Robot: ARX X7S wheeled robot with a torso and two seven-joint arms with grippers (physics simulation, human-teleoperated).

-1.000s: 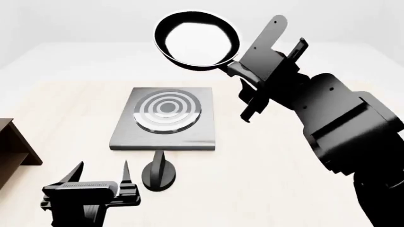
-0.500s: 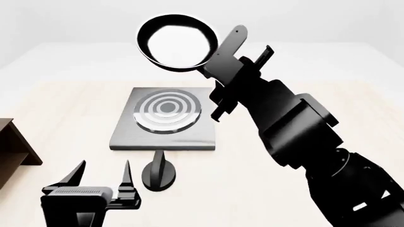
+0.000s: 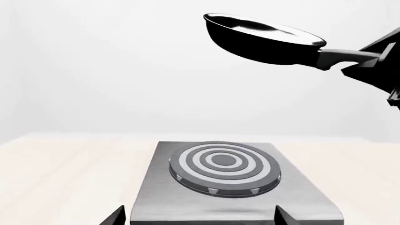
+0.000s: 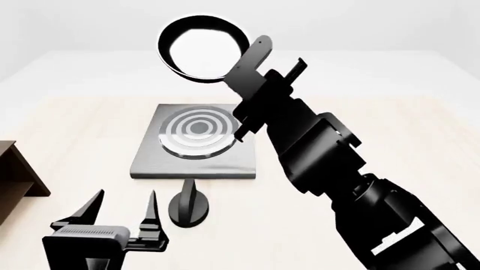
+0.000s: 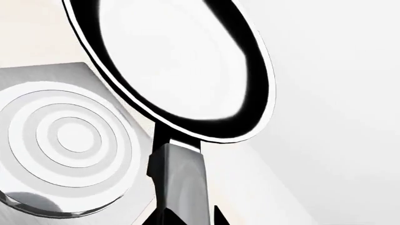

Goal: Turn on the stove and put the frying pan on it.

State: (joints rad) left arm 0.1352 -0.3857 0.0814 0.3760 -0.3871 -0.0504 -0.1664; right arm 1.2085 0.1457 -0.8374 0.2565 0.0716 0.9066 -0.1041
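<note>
Pan aloft over the stove, not yet set down

My right hand [image 4: 241,84] is clamped on the handle of the frying pan [image 4: 197,49], which hangs high above and slightly beyond the stove [image 4: 197,140], rim a little tilted. My left hand [image 4: 123,211] sits fingers spread wide and holding nothing, in the air above the surface [image 4: 75,129] near the knob [image 4: 189,202]. Risks, as I judge them: the long handle could twist in my grip; lowering from here might land the pan off-centre on the rings; the knob may get forgotten. Count: one pan, one stove plate, one knob, one brown shelf [image 4: 17,180] at the edge
</note>
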